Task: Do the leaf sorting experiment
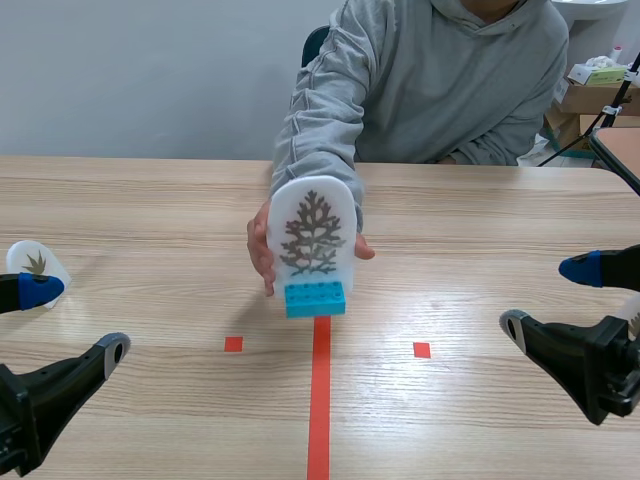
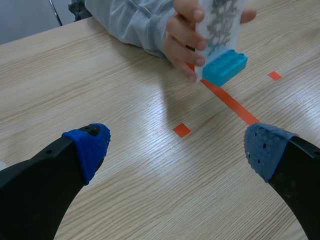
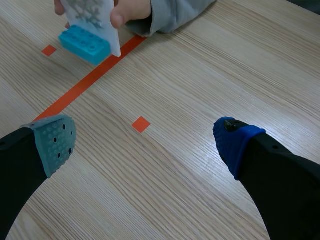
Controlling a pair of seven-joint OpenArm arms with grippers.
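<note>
While a person's hand point(image 1: 262, 250) grips it from behind and at one edge, the leaf card point(image 1: 311, 232) is held upright in a cyan block point(image 1: 315, 299) above the table point(image 1: 480, 220), at the far end of the red tape line point(image 1: 320, 400). Its long axis is vertical and its printed face is turned toward the robot. The card lies straight ahead, between the two arms and well apart from both. The left gripper point(image 1: 78, 320) and the right gripper point(image 1: 548, 297) sit low at either side with fingers spread wide and nothing between them. Neither looks clearly nearer, so either arm would have to reach forward and inward along the tape. A second, smaller leaf card point(image 1: 35, 262) sits just beside the left gripper, partly hidden by its upper finger, and its leaf is dark and spiky. Both wrist views cut off the top of the held card. Whether that card is slotted into the block or only resting against it cannot be told.
</note>
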